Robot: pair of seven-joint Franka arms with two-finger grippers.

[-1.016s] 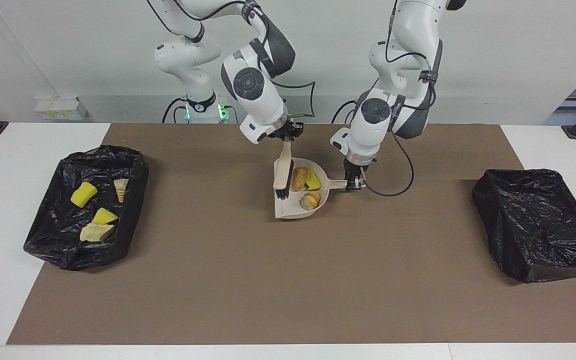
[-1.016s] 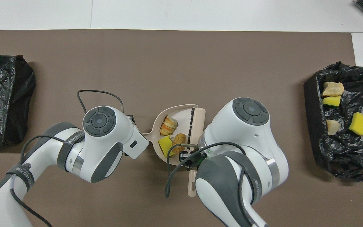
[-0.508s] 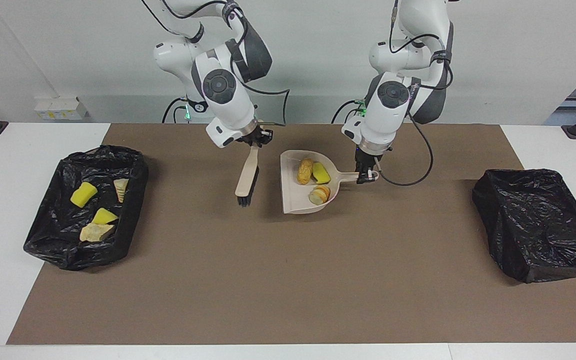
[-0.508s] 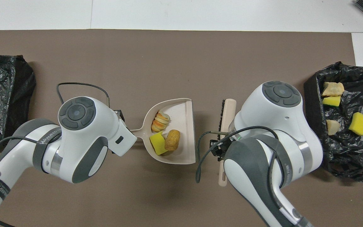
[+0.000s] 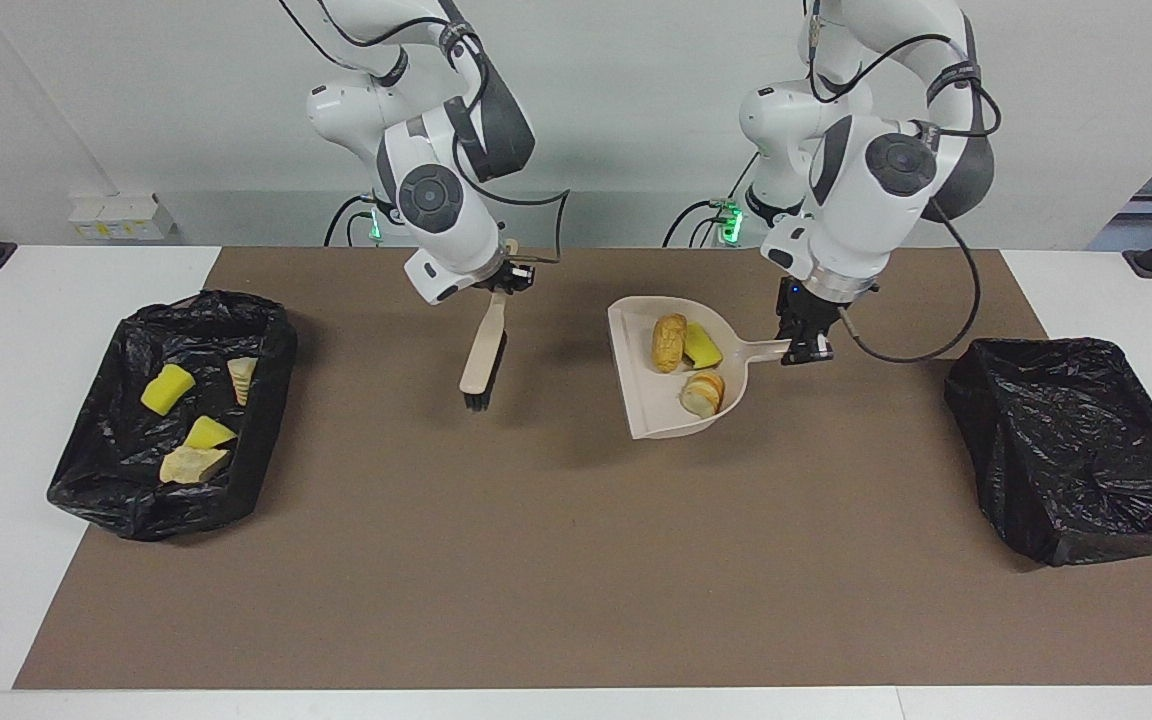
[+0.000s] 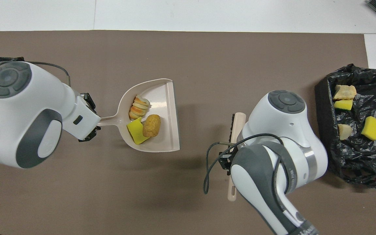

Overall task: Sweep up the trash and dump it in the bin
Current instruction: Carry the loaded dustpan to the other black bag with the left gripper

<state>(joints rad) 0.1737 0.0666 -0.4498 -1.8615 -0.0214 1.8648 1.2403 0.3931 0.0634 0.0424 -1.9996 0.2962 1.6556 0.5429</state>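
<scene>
**Dustpan carried toward the left arm's end; brush drawn aside**

Since a second ago the beige plastic dustpan (image 5: 671,375) has left the middle of the brown mat (image 5: 556,560) and travelled toward the left arm's end of the table; the brush has parted from it toward the right arm's end.

- Left gripper (image 5: 804,350): fingers clamped on the tip of the dustpan's handle, holding the pan raised over the mat, its shadow cast below.
- Right gripper (image 5: 506,280): fingers closed on the handle of the beige brush with black bristles (image 5: 481,358), which hangs bristle end down over the mat, well apart from the pan.
- Trash in the pan, three pieces: orange-brown oblong nugget (image 5: 668,343), bright yellow sponge chunk (image 5: 703,346) touching it on the handle side, cream-and-orange ridged bread-like lump (image 5: 703,392) just beside both.
- Trash already binned, four pieces: two yellow sponge chunks (image 5: 168,388) (image 5: 208,432) and two cream-tan lumps (image 5: 242,378) (image 5: 193,465), all lying in the black-bag-lined bin at the right arm's end (image 5: 266,330).
- Second black-bag-lined bin (image 5: 1066,450): at the left arm's end of the table, no scraps visible in it; the pan hangs between the brush and this bin.
- White tabletop (image 5: 6,400) shows around the mat.
</scene>
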